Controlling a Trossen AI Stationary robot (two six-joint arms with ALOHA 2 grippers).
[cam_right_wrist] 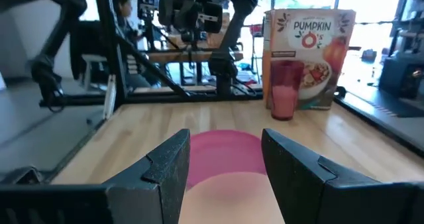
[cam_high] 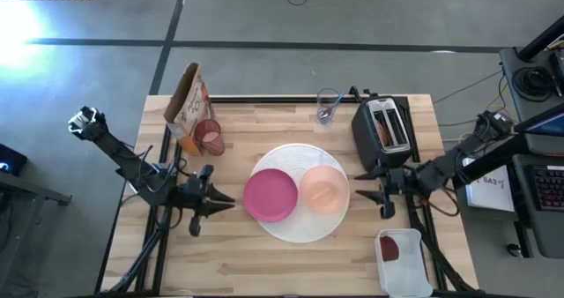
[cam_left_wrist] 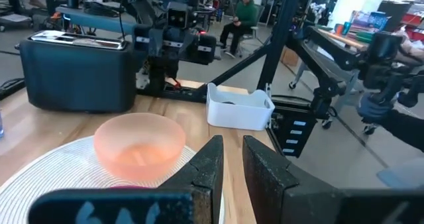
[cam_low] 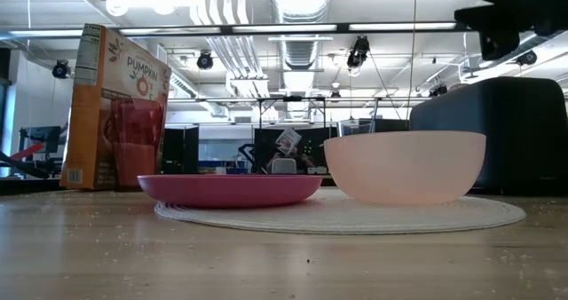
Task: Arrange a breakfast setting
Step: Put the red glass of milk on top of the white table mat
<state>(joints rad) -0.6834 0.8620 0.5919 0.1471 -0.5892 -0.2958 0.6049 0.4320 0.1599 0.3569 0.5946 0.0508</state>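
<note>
An orange cardboard cereal box (cam_right_wrist: 309, 57) reads "PUMPKIN O's". The left pincer (cam_high: 218, 202), fingers narrowly parted, hovers beside the smaller magenta plate (cam_high: 270, 195). The right pincer (cam_high: 363, 193), spread, faces the peach translucent bowl (cam_high: 324, 189). Both dishes sit on the large round white placemat (cam_high: 300, 229), mid-desk.

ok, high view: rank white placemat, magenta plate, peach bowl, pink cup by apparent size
1. white placemat, clearly largest.
2. magenta plate.
3. peach bowl, only slightly smaller than the magenta plate.
4. pink cup, smallest.
</note>
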